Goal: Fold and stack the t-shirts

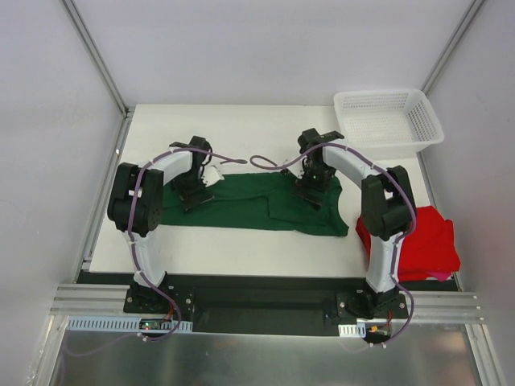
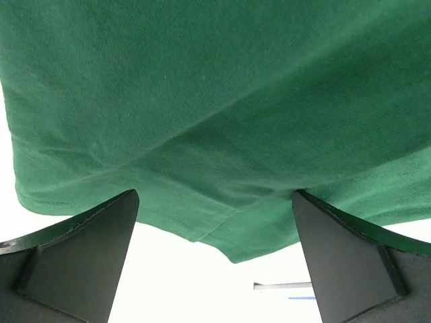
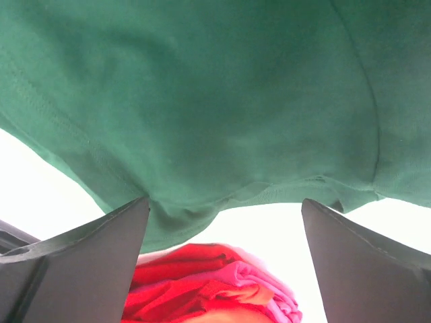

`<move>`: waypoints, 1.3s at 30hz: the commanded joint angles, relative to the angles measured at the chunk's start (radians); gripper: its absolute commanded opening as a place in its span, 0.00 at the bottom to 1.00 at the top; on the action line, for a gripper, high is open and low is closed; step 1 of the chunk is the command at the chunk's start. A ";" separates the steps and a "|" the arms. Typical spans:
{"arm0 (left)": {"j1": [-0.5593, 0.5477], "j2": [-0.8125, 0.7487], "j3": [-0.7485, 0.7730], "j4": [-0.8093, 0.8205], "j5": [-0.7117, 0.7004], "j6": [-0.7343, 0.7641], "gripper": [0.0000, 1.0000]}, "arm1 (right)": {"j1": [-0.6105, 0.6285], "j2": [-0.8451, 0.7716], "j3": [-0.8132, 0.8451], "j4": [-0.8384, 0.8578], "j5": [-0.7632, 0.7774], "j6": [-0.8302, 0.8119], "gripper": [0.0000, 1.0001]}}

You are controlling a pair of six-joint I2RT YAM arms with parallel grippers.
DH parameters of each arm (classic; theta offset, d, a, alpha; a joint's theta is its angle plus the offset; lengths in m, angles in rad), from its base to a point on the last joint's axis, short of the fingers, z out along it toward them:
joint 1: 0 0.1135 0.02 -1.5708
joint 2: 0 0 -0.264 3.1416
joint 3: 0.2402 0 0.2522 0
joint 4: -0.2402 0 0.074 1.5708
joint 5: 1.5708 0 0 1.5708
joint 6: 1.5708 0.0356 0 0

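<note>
Both of your hands are released and hold nothing: the left hand [image 1: 193,191] and the right hand [image 1: 311,190] each hang low over the green t-shirt [image 1: 249,209] with fingers spread wide. Whether the tips already press the cloth, you cannot tell. The green t-shirt lies spread out across the middle of the desk [image 1: 241,251], its length running left to right. The red t-shirt [image 1: 426,241] sits bunched at the near right corner, beside the right arm's base and well apart from the white basket [image 1: 388,121] at the far right.

Expect the cloth to be light, limp and thin. It will likely sag between two grips and slide on the smooth desk. Pinch it at the hem, one hand toward each end, reaching right down to the desk to catch the fabric.
</note>
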 commanded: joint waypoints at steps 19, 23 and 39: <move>-0.010 -0.225 -0.190 -0.065 -0.074 0.001 0.99 | 0.001 0.202 0.119 0.039 0.227 -0.086 1.00; -0.010 -0.210 -0.166 -0.076 -0.068 -0.019 0.99 | -0.002 0.219 0.185 0.002 0.223 -0.099 1.00; -0.076 -0.113 -0.169 -0.104 0.039 -0.027 0.99 | -0.017 0.277 0.346 0.011 0.212 -0.168 1.00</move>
